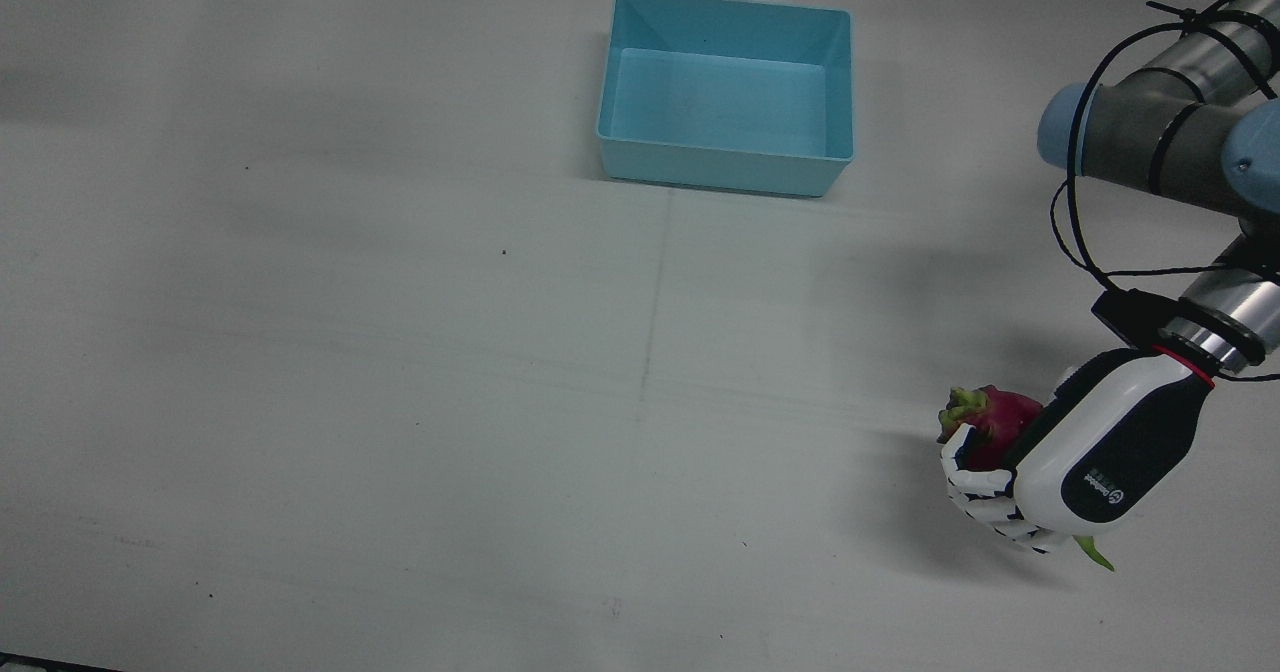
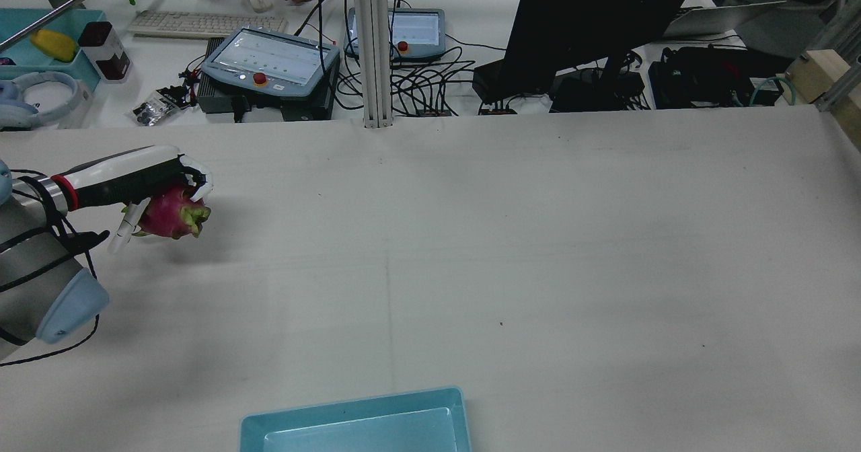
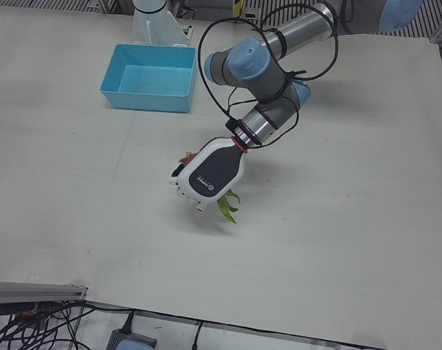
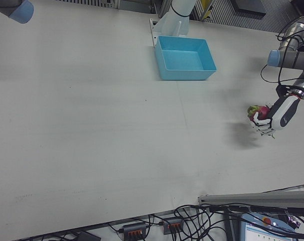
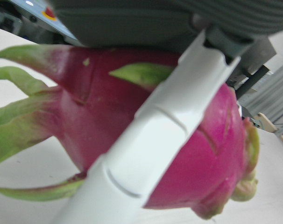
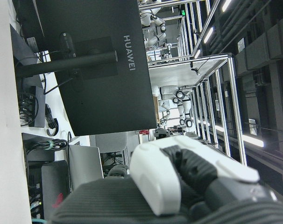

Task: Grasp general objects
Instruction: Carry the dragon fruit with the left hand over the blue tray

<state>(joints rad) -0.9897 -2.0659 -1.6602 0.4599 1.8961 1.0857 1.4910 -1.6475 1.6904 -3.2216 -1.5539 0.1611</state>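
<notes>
A pink dragon fruit [image 1: 1000, 420] with green scales is in my left hand [image 1: 1090, 452], well in from the table's edges on my left side. The hand is shut on it and holds it a little above the table, with its shadow beneath. The fruit [image 2: 168, 215] and hand [image 2: 128, 176] show at the rear view's left, and again in the left-front view [image 3: 210, 175] and the right-front view [image 4: 282, 114]. In the left hand view a white finger [image 5: 165, 135] crosses the fruit [image 5: 109, 116]. My right hand [image 6: 179, 177] shows only partly in its own view, away from the table.
A light blue bin [image 1: 727, 167] stands empty at the middle of the table on the robot's side; it also shows in the rear view [image 2: 350, 415] and the left-front view [image 3: 144, 100]. Monitors, cables and control boxes lie beyond the table's far edge.
</notes>
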